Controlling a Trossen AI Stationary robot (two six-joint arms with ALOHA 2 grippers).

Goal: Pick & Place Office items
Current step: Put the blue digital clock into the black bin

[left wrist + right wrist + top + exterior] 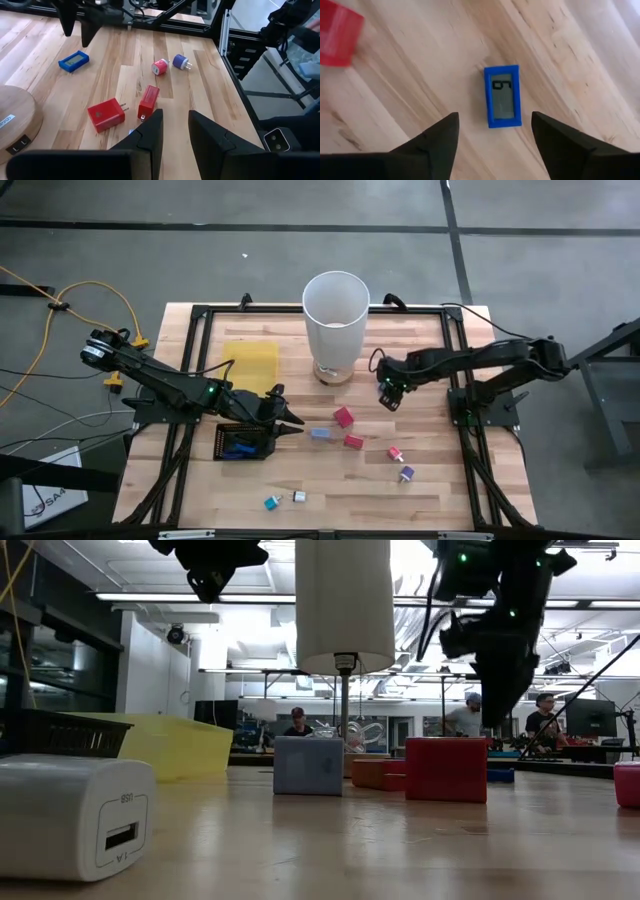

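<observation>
Right pincer (pixel 492 145) hangs above the slatted light-wood worktop (pixel 450 500), just right of the table lamp with the white cylindrical shade (pixel 336 315). Fingers spread apart, nothing between them. Directly below it, lying flat on the wood: a small blue rectangular frame with a grey display showing a digit (pixel 502 96). Not touching the fingers. One red block (pixel 337 32) sits near it at the edge of the right wrist view.

Left pincer (pixel 290 420) is over the black mesh tray (pixel 243 443), at its right end, tips pointing toward the middle of the worktop. Fingers (pixel 150 132) nearly together with a narrow gap, holding nothing.

Other small pieces loose on the worktop:
- red plug cube (pixel 344 417) and red flat block (pixel 353 442), mid-worktop
- light blue block (pixel 320 434), just left of those
- pink round plug (pixel 396 452) and purple round plug (pixel 406 474), near each other, further right
- teal piece (pixel 271 502) and white charger cube (pixel 299 497), side by side at the front edge

Flat yellow tray (pixel 250 362) lies left of the lamp.
</observation>
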